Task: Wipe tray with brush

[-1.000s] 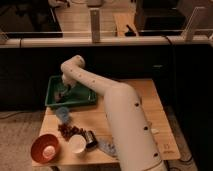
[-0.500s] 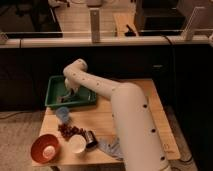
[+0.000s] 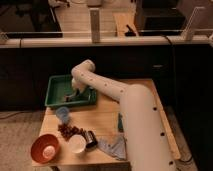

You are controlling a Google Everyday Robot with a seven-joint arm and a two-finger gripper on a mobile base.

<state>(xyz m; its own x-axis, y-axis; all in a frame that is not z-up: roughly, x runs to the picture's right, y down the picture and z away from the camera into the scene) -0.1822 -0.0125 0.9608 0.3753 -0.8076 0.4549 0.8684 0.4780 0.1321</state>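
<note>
Tray (image 3: 52, 93): green, back-left corner of wooden table (image 3: 102, 117), long side toward front.
Brush (image 3: 65, 98): small dark lump on tray floor near front rim, probably the brush; hard to make out.
Gripper (image 3: 76, 94): down inside tray, just right of that lump; contact unclear. Open or closed: closed.
Arm (image 3: 100, 85): white, reaches in from front-right, elbow above tray's back rim.
In front of tray: blue cup (image 3: 62, 114), brown clutter (image 3: 70, 131), orange bowl (image 3: 45, 148), white cup (image 3: 76, 143), black-silver cylinder (image 3: 91, 138), grey-blue cloth (image 3: 112, 146).
</note>
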